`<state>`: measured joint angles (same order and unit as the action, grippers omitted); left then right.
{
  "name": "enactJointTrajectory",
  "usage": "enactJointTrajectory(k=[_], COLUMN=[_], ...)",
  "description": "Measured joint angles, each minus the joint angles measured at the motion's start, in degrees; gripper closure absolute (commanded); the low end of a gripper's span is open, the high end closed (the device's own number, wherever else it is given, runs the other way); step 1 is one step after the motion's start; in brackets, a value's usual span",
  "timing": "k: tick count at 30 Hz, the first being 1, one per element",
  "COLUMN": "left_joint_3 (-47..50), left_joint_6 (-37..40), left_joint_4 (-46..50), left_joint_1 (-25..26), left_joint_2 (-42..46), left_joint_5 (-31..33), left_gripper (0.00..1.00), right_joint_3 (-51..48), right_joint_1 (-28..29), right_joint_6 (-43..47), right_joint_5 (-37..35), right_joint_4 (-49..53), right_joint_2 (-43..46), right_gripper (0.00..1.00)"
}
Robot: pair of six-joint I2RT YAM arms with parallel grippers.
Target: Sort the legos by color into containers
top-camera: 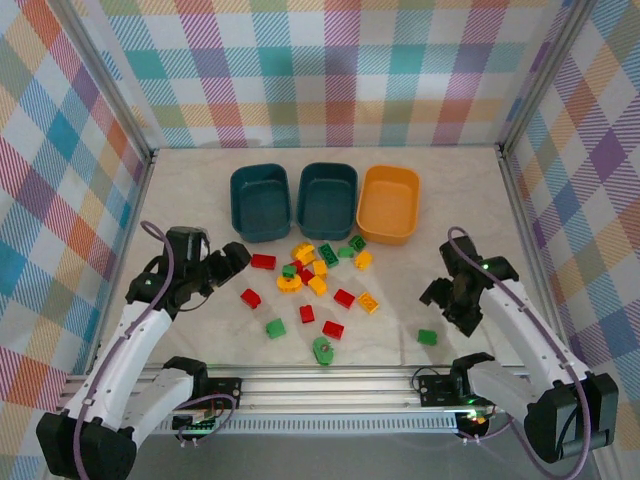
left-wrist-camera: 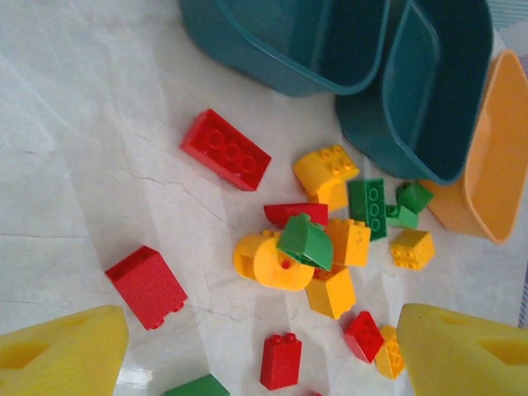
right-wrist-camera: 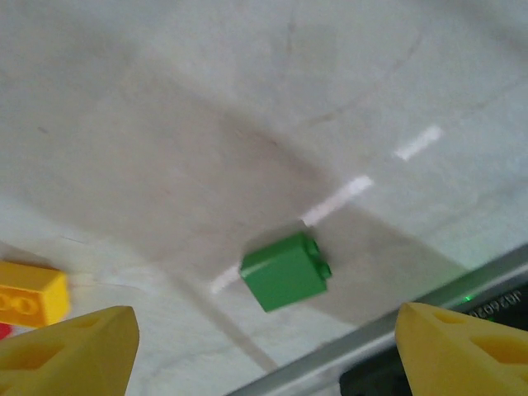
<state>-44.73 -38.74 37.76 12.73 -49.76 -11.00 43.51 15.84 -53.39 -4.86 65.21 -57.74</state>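
Overhead, three tubs stand in a row at the far side of the pale marbled desk (top-camera: 180, 215): a dark teal tub (top-camera: 243, 205), a second dark teal tub (top-camera: 305, 200) and an orange-yellow tub (top-camera: 366, 205). No brick can be seen inside any of them, so the sorting looks to be at its very start. A loose scatter of red, yellow and green bricks (top-camera: 305, 268) lies in the middle of the desk, just in front of the tubs. The left gripper (top-camera: 238, 256) points toward this scatter with its yellow fingers spread wide and nothing between them; a long red brick (left-wrist-camera: 225, 149) lies near it. The right gripper (right-wrist-camera: 264, 355) hangs over a lone green brick (right-wrist-camera: 285, 271) that sits well apart from the others, near the metal rail (right-wrist-camera: 429, 301) at the front edge. Its fingers are also spread and pinch nothing. The step in hand appears to be lining up for a first pick. The next move likely calls for lowering the right gripper to straddle the green brick, closing on it, then carrying it across to a tub. Small writing can be seen on a dark object near the right gripper.
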Motion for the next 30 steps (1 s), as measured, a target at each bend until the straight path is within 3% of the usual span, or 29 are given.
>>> enactJointTrajectory(k=[14,23,30], left_joint_3=[0.0,0.0,-0.02], left_joint_6=[-0.02,-0.07,-0.9], left_joint_4=[-0.55,-0.83,-0.81], left_joint_1=[2.27,3.21,4.02], left_joint_2=[-0.87,-2.32,-2.32], left_joint_5=[-2.16,-2.89,-2.89], left_gripper=[0.14,0.14,0.14], right_joint_3=[-4.94,-4.72,-4.66], right_joint_1=[11.58,12.37,12.37], right_joint_6=[-2.14,-3.69,-4.2], right_joint_5=[2.23,0.42,1.18], right_joint_4=[-9.11,-8.83,-10.58], right_joint_2=[-15.15,-16.57,-20.09], right_gripper=[0.12,0.08,0.17])
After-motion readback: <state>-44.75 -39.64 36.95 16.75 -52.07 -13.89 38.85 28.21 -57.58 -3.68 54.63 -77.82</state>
